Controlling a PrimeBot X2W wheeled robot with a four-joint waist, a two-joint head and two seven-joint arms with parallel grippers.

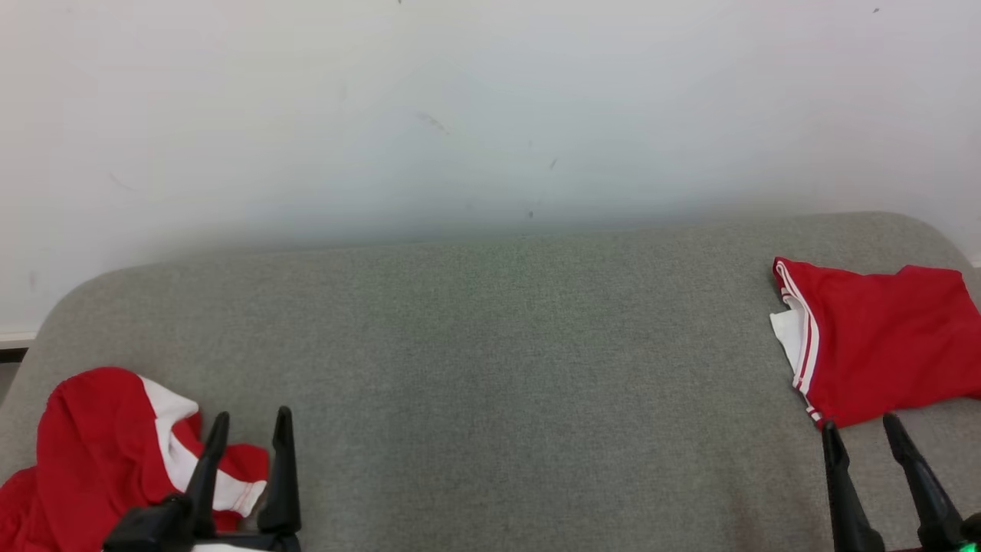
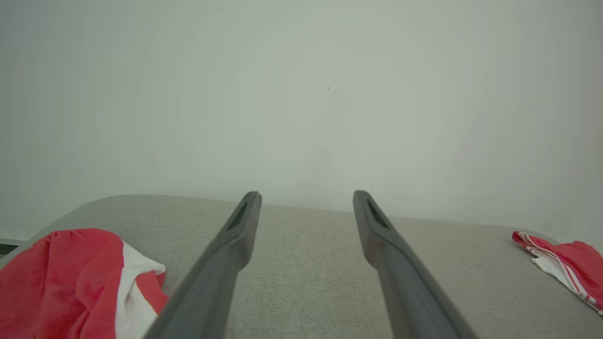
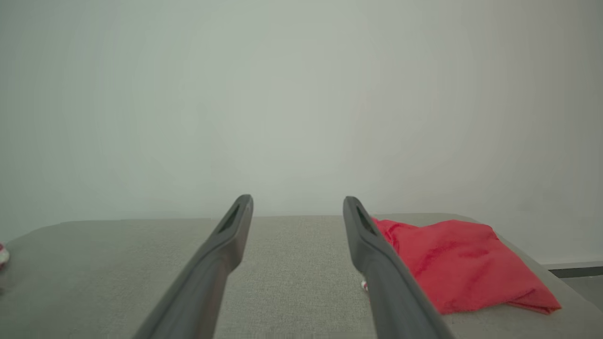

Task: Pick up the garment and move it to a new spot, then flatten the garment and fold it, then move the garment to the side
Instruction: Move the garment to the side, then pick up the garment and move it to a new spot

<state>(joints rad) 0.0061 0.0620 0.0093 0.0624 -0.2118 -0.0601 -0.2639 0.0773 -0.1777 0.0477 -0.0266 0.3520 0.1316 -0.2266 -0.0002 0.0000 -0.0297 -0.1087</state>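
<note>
Okay, left gripper (image 1: 253, 415) first: jaws spread wide, nothing between them, fingers pointing up the head view toward the wall (image 1: 490, 115). Right gripper (image 1: 859, 424) is the same, wide apart and empty. Both sit at the near edge of the grey cushion (image 1: 490, 345).

Crumpled garment (image 1: 100, 437), red with white panels, lies bunched at the cushion's near left corner, just left of the left gripper. In the head view the gripper's left finger crosses the white cuff, but I cannot tell whether it touches the cloth or hangs above it. In the left wrist view the heap sits low and left of the fingers, which aim past it at bare cushion. No clear long axis; it is a lump, widest roughly across the view.

Folded garment (image 1: 881, 337), also red with white striped trim, lies flat at the far right, just beyond the right gripper's fingertips, long side running across the cushion. I judge that one already dealt with, so the crumpled one is the piece to pick up — not yet lifted.

Left arm is clearly nearer; the right is well apart, with bare cushion between. Next move, I reckon: swing the left gripper left and down onto the heap, then carry it to the bare middle.
</note>
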